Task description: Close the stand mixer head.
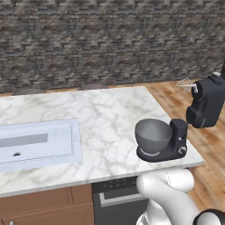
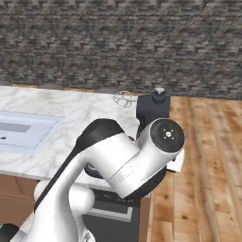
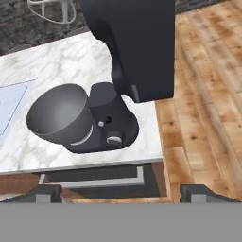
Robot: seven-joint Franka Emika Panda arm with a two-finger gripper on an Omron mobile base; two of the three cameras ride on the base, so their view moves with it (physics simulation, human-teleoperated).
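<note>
Charcoal-black, the stand mixer head [image 1: 205, 104] stands tilted up and back above its base at the marble counter [image 1: 101, 114] corner, whisk [image 1: 186, 85] raised over the grey bowl [image 3: 59, 113]. The tool [image 3: 121, 191] hangs spread wide, empty.

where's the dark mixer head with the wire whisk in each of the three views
Left base view: the bulky charcoal-black stand mixer head is tilted up at the right edge, whisk pointing left.
Right base view: it rises at centre, just above the white arm's joint, whisk to its left.
Hand view: it hangs large at top centre.
Shared landmark: the round grey mixing bowl on the white marble counter; in the right base view I cannot make it out.
</note>
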